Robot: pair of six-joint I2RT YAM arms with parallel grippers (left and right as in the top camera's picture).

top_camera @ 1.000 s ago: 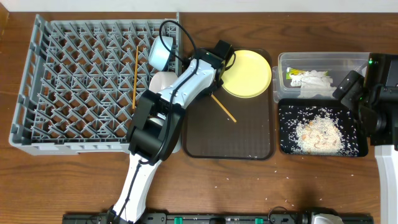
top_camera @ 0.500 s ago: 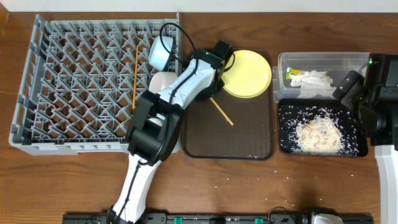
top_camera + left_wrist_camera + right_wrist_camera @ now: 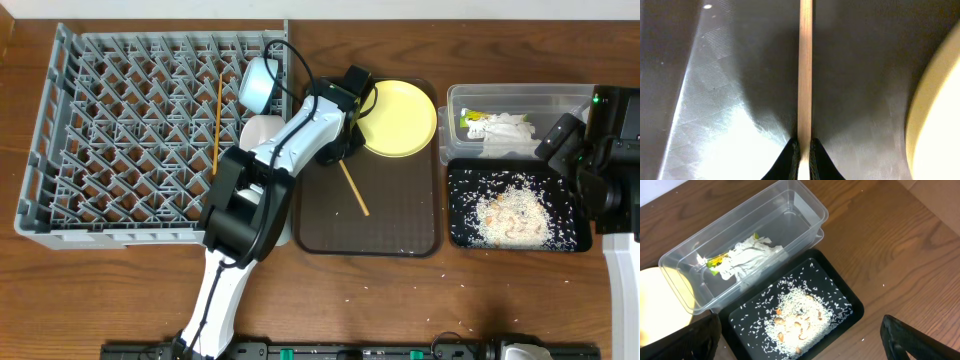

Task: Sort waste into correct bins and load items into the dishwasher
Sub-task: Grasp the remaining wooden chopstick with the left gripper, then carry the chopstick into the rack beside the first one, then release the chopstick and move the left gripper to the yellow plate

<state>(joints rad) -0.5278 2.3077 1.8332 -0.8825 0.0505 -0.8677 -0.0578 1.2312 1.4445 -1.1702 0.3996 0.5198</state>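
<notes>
The left hand (image 3: 803, 150) pinches shut partway along the chopstick (image 3: 805, 65), on the tray (image 3: 390, 225) beside the plate (image 3: 400, 118). Light, stiff, slick: it may pivot; mid-length seems steadier. The right hand (image 3: 800, 345) gapes empty.

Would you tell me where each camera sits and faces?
Overhead: above the table, looking straight down at the rack, brown tray, left arm, right arm.
Left wrist: on the left arm, looking down the left claw, shut on a chopstick over the brown tray.
Right wrist: looking down past the open right claw at the tub and black tray.
Shared: both wrist views catch the yellow plate.
</notes>
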